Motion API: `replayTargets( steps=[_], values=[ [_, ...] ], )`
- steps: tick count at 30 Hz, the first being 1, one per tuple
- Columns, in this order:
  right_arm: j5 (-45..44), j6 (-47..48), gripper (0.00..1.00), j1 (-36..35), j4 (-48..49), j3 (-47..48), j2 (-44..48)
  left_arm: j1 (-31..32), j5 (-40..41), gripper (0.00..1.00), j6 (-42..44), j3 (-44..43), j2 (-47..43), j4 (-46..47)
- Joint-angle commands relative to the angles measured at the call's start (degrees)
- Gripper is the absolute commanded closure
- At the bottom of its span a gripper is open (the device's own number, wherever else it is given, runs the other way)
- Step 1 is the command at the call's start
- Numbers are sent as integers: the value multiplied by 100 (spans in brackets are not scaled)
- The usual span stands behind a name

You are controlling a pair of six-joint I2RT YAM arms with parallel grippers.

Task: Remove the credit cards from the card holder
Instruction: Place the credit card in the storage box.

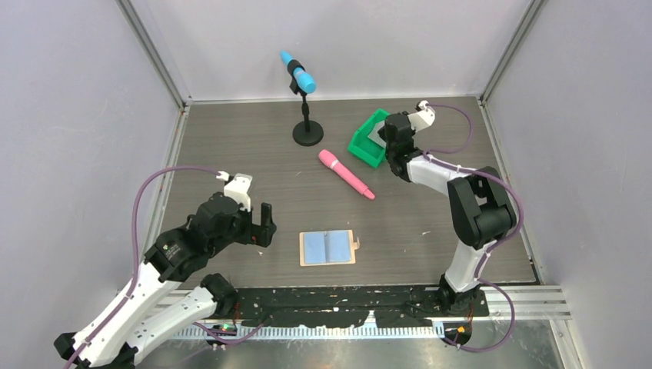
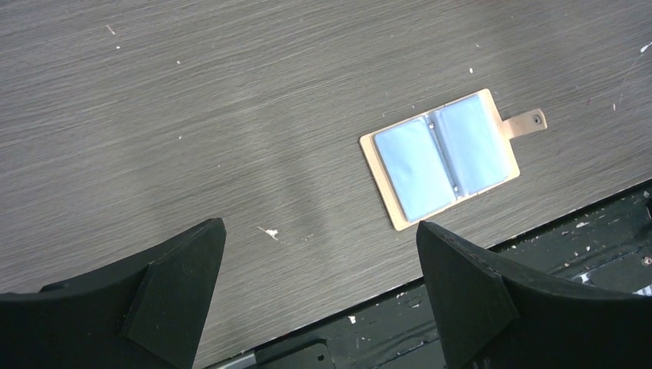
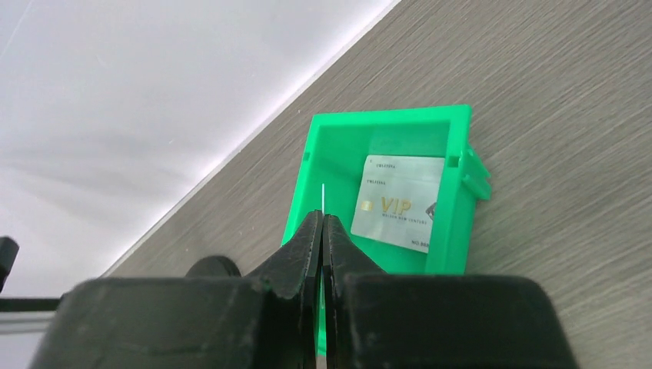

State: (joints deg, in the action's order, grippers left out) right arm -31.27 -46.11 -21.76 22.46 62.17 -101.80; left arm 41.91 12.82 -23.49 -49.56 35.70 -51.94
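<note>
The tan card holder (image 1: 328, 247) lies open and flat near the table's front edge; its clear blue-tinted pockets show in the left wrist view (image 2: 440, 159). My left gripper (image 1: 261, 225) is open and empty, just left of the holder (image 2: 319, 227). My right gripper (image 1: 387, 141) hangs over the green bin (image 1: 361, 148). Its jaws (image 3: 323, 217) are shut on a thin card (image 3: 324, 196) seen edge-on, so its colour cannot be told. A silvery-grey card (image 3: 400, 201) marked VIP lies inside the bin.
A pink pen-like stick (image 1: 346, 174) lies mid-table between the bin and the holder. A blue microphone on a black stand (image 1: 306, 100) stands at the back. Grey walls close in on both sides. A black strip (image 2: 538, 269) runs along the table's front edge.
</note>
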Motion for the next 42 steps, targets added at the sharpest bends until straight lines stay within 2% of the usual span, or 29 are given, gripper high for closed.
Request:
replayTargets(
  steps=[1, 7, 18, 27, 34, 42],
  values=[
    [-638, -225, 95, 9, 211, 532, -288, -16, -43, 0, 122, -84, -103, -42],
    [-667, -376, 95, 66, 83, 893, -761, -16, 8, 0, 265, -250, -144, -286],
    [-1065, -441, 95, 121, 434, 824, -1124, -16, 63, 0, 336, -322, -291, -312],
    [-971, -326, 95, 273, 633, 957, -1424, -16, 133, 0, 337, -401, -321, -327],
    [-991, -315, 86, 324, 481, 1079, -1374, -16, 64, 0, 208, -517, -317, -388],
    [-1077, -317, 77, 337, -606, 1344, -973, -16, 72, 0, 46, -374, -438, -396]
  ],
)
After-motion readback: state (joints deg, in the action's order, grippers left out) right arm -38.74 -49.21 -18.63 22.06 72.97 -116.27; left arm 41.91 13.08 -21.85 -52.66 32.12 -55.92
